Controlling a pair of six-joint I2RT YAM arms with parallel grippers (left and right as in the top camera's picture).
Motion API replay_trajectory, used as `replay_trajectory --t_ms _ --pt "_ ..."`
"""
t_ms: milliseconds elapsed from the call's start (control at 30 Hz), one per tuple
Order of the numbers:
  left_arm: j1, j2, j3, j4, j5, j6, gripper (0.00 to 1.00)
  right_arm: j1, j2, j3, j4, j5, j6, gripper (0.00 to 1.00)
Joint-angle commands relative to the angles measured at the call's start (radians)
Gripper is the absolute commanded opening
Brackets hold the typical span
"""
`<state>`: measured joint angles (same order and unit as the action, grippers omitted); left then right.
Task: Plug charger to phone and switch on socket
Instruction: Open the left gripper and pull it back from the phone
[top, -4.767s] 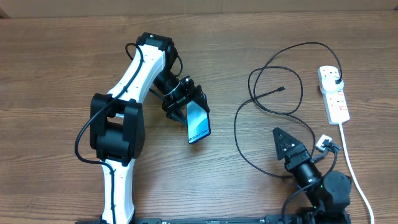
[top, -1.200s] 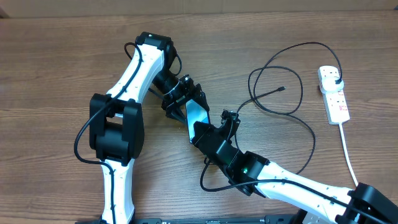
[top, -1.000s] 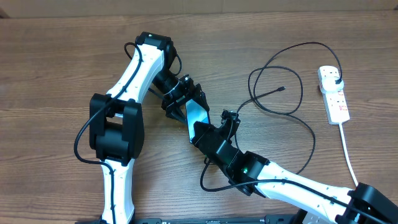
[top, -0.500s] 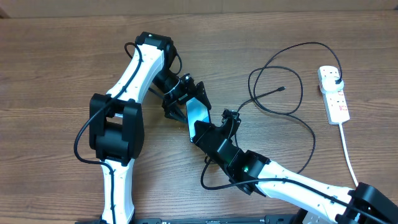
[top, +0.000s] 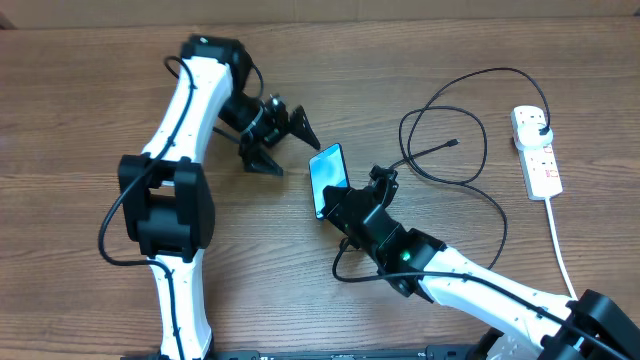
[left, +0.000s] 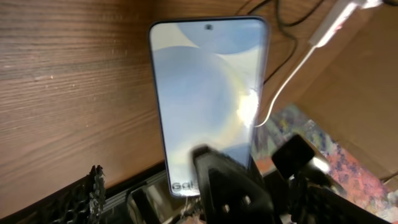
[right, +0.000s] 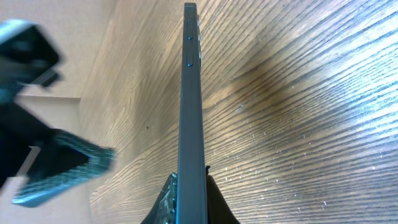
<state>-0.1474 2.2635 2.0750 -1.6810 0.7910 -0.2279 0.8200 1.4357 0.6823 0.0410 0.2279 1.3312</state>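
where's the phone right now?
Overhead, mid-table: the phone is pinched at its lower end by the right gripper, beside the open left gripper.

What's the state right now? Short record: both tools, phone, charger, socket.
left tool: open, apart from the phone, holding nothing
right tool: shut on the phone's bottom edge
phone: screen lit, held by the right tool alone, no cable plugged in
charger: lying in loops right of the phone, connector tip free
socket: far right, white plug seated at its far end; switch state unreadable
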Motion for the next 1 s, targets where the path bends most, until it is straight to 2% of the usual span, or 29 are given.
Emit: replay_trajectory --t_ms 0,300,367,467,567,733,833,967 --pt "0.014 -0.001 0.116 -0.01 0.018 0.05 0.97 -0.047 0.001 0.018 0.014 -0.11 -0.029 0.04" --pt "0.014 -0.164 0.193 -0.01 0.011 0.092 1.0 -0.219 -0.008 0.018 -0.004 -0.385 -0.164 0.04" --pt "0.014 -0.243 0.193 -0.01 -0.046 0.105 1.0 -0.286 -0.012 0.018 -0.009 -0.49 -0.193 0.04" --pt "0.008 -0.363 0.192 -0.009 -0.208 0.082 1.0 -0.378 -0.012 0.018 -0.009 -0.645 -0.22 0.04" --pt "-0.023 -0.51 0.183 -0.009 -0.428 0.01 1.0 -0.437 -0.012 0.017 -0.008 -0.75 -0.272 0.04" --pt "-0.093 -0.737 0.128 -0.009 -0.674 -0.098 1.0 -0.457 -0.012 -0.001 0.063 -0.773 -0.325 0.04" --pt "-0.125 -0.875 0.015 -0.009 -0.823 -0.245 1.0 -0.457 -0.012 -0.029 0.143 -0.799 -0.346 0.04" --pt "-0.133 -1.062 -0.227 -0.008 -0.985 -0.467 0.99 -0.457 -0.012 -0.075 0.296 -0.877 -0.348 0.04"
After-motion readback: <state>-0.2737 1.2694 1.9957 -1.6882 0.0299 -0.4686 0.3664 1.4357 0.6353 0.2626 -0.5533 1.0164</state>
